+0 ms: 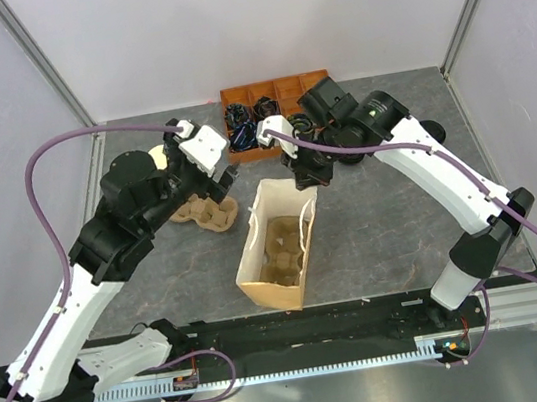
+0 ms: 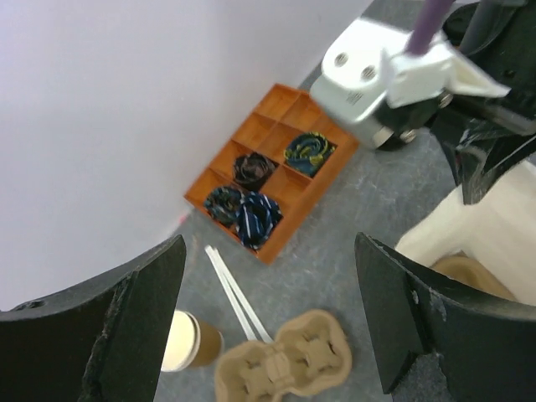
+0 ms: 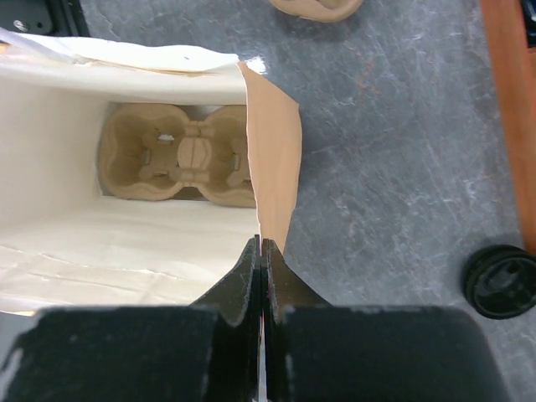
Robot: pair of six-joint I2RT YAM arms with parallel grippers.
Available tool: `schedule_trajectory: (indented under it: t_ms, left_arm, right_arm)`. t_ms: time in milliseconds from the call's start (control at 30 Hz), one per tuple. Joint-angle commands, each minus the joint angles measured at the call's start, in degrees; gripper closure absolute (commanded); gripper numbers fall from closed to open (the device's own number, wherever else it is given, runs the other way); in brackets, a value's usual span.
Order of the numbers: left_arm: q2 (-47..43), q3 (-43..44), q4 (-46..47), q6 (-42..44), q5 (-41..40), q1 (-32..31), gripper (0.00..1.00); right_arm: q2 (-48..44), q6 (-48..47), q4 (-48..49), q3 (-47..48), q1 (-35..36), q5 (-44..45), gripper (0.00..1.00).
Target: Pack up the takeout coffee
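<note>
Ideally the right hand (image 3: 261,249), clamped on the rim of the paper bag (image 1: 254,256), holds its mouth open steadily for the left hand (image 2: 270,251), spread wide beside that bag.

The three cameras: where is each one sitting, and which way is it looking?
Top external: above and behind the arms, looking down on the table; both arms show.
Left wrist: on the left arm, looking down past its open left gripper at a wooden tray and a cardboard cup holder.
Right wrist: on the right arm, looking down into the paper bag; the right gripper pinches its rim.
Shared: top and right wrist views both show that bag.
</note>
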Motion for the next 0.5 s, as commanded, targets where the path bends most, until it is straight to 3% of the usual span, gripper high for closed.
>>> schedule_trajectory:
  t_ms: [0,200,467]
  left_arm:
    - [1.4,2.1,-4.8,-12.5,6.0,4.4,0.11]
    - [4.7,2.4,-8.6,-19.3,12.4,12.8,0.11]
    - [7.2,1.0,-10.1,-22.8,17.8,17.5,0.11]
  right_arm:
    - [1.0,-6.8,2.1,2.4,-1.2,0.5,1.0]
    - [4.6,-13.8,1.1,6.5,-4.8,1.5,1.0]
    - [6.9,-19.9,-3.5,9.8,-10.9,1.0,1.0]
